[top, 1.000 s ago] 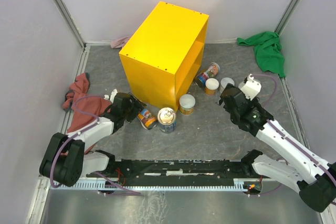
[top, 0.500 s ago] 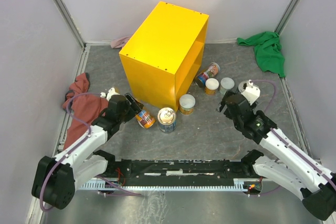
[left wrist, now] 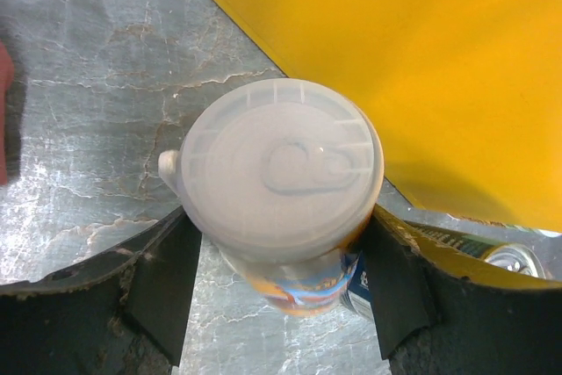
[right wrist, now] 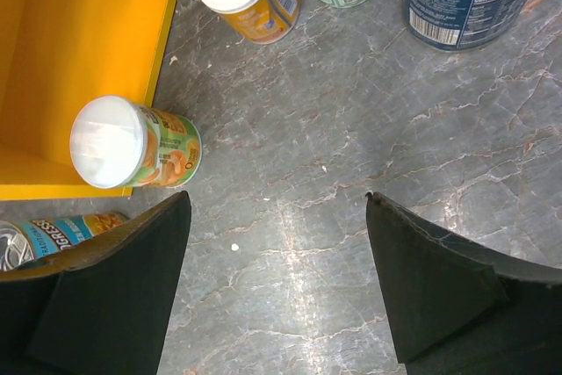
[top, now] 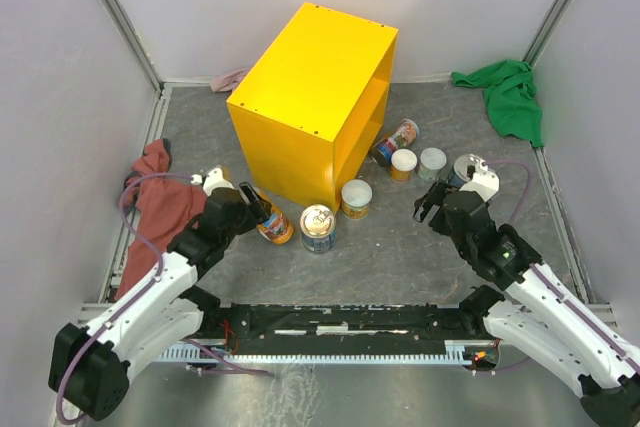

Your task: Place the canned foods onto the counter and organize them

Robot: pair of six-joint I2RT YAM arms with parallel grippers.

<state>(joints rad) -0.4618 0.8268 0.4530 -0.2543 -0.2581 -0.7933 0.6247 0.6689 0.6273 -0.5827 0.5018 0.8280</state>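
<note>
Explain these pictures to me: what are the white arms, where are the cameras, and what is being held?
These are two white robot arms bolted at the near edge of a grey table. The wide picture looks down from above and behind them; the other two come from a camera on each wrist, so the dark shapes at the bottom are that hand's fingers. In the middle stands a yellow cabinet, its top bare. Around it sit a blue can, a white-lidded can and more; a green cloth and a red cloth lie at the edges. The left hand has a finger on each side of an orange can; whether it grips yet, I cannot tell. The right hand is open over bare table, holding nothing.
</note>
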